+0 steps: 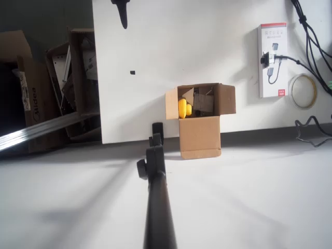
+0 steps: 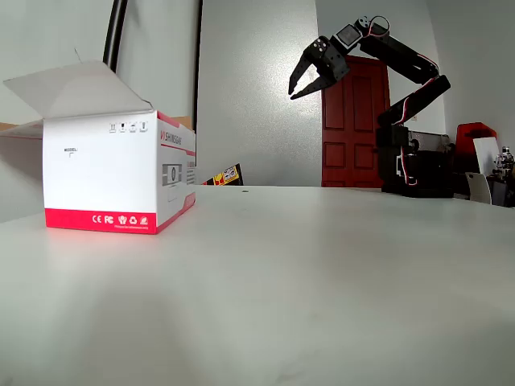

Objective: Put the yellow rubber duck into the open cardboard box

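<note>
The smooth, rounded yellow rubber duck point(image 1: 182, 108) sits inside the open cardboard box point(image 1: 199, 136), against its left wall in the overhead view, beside jagged cardboard scraps point(image 1: 199, 99). I cannot tell which way the duck points. The box is light-brown corrugated card with spread flaps, standing at the white desk's point(image 1: 155, 78) edge. My black gripper point(image 2: 307, 83) hangs raised, its jaws apart and empty.
</note>
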{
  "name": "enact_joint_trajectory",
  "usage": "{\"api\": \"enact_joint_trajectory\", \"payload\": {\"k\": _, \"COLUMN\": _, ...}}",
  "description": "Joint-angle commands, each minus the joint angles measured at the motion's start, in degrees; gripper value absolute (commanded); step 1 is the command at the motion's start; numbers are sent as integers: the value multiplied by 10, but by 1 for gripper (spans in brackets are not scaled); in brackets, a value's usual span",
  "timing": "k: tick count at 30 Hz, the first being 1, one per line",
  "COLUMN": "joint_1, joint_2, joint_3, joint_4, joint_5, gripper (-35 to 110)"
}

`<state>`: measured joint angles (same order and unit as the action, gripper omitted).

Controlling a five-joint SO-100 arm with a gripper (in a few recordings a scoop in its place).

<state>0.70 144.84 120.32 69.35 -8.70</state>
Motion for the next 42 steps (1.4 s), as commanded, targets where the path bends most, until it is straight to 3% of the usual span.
{"api": "enact_joint_trajectory", "payload": {"k": 1, "joint_1": -4, "joint_2": 30, "joint_3": 33, "joint_4": -21, "joint_5": -9, "gripper": 0}}
{"api": "enact_joint_trajectory", "payload": {"k": 14, "joint_1": 3, "joint_2": 118, "joint_3": 204, "joint_4": -86, "joint_5": -16, "gripper": 0}}
{"api": "enact_joint_trajectory", "payload": {"k": 42, "joint_1": -18, "joint_2": 302, "joint_3": 458, "joint_4": -128, "joint_5": -16, "gripper": 0}}
